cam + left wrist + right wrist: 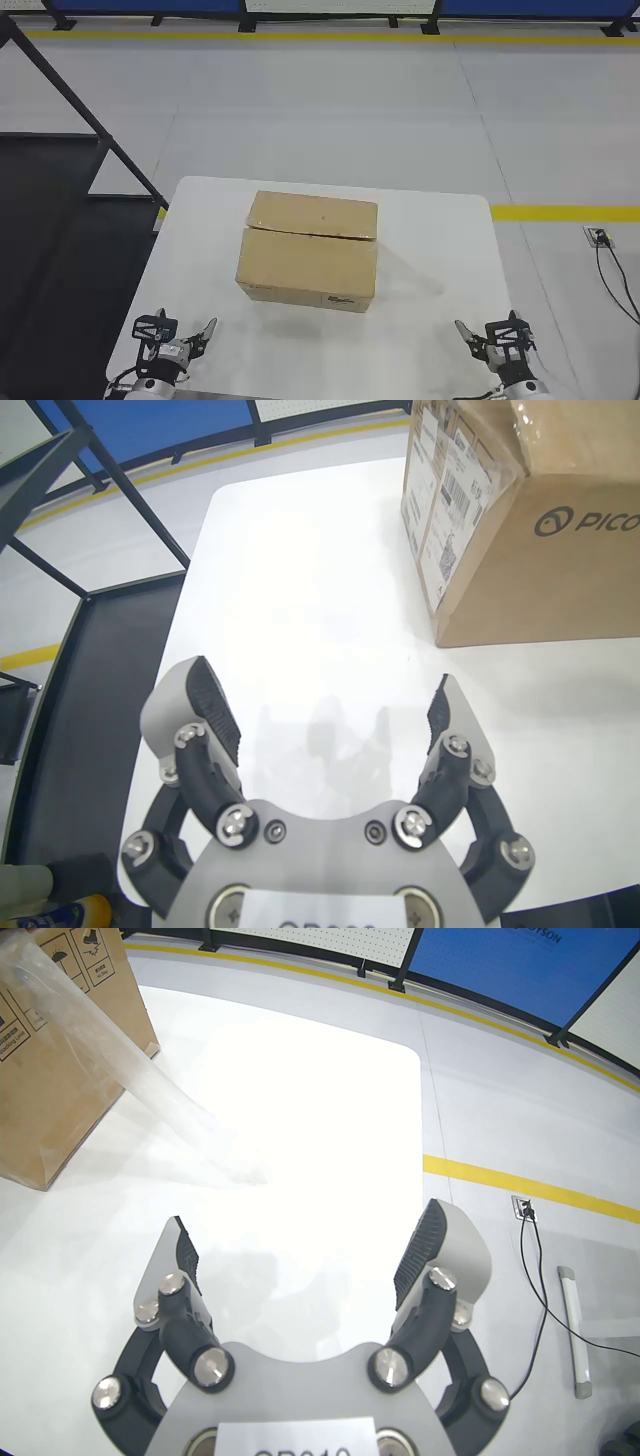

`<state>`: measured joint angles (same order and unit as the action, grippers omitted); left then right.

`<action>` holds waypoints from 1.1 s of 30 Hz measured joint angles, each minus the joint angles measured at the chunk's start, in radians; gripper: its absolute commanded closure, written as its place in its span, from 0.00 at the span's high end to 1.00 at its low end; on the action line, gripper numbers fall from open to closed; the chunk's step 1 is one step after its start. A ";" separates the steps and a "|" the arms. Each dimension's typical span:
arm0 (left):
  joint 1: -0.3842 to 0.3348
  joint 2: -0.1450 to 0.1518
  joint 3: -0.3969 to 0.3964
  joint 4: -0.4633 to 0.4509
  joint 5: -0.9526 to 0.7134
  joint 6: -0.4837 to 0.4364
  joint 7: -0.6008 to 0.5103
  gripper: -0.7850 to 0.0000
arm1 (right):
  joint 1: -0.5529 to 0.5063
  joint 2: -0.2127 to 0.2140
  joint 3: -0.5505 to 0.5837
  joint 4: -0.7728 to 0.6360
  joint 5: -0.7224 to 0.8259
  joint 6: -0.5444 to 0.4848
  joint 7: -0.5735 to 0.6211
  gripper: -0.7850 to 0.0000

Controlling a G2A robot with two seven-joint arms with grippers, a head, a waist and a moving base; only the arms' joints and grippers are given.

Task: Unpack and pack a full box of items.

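Smack in the middle of the white table (440,300) sits the cardboard box (308,252), top flaps down and meeting at a seam, so as far as I can tell nothing has come out of it yet; no items lie on the tabletop either. So I'd say the job is right at the start; opening, unpacking and repacking are all left to do. One odd bit: a clear plastic strip (150,1088) runs from the box's upper edge down onto the table on the right arm's side; could be peeled sealing tape, but I can't say for sure. Both tools are idle near the table's front edge, well apart from the box; the left gripper (322,680) has its jaws spread wide with nothing between them, and the right gripper (305,1218) is the same, released and empty. Tabletop is plain, glossy and flat, so the box should slide easily if nudged. Room-wise: pale grey floor with yellow lines (565,212), blue panels (140,5) along the far wall, a black metal frame (60,80) off the left side, and a floor socket with a cable (597,237) on the right.
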<state>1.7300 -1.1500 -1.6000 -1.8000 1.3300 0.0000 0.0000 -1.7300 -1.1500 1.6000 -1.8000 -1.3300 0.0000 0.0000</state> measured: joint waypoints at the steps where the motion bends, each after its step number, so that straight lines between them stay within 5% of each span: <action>1: 0.000 0.000 0.000 0.000 0.000 0.000 0.000 1.00 | 0.000 0.000 0.000 0.000 0.000 0.000 0.000 1.00; 10: -0.003 0.000 0.000 0.001 -0.002 -0.002 0.004 1.00 | 0.001 0.000 -0.004 -0.004 -0.003 -0.005 -0.005 1.00; 15: -0.071 -0.008 0.000 0.047 -0.026 0.045 0.087 1.00 | 0.020 -0.006 -0.043 -0.058 -0.024 -0.002 -0.027 1.00; 25: -0.185 -0.015 -0.046 0.075 -0.206 -0.030 0.135 1.00 | 0.123 -0.018 -0.086 -0.202 0.055 0.012 0.070 1.00; 33: -0.192 -0.014 -0.052 0.085 -0.203 -0.025 0.128 1.00 | 0.123 -0.018 -0.086 -0.202 0.055 0.011 0.069 1.00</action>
<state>1.5381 -1.1642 -1.6516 -1.7150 1.1272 -0.0251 0.1281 -1.6074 -1.1683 1.5137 -2.0016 -1.2750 0.0114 0.0692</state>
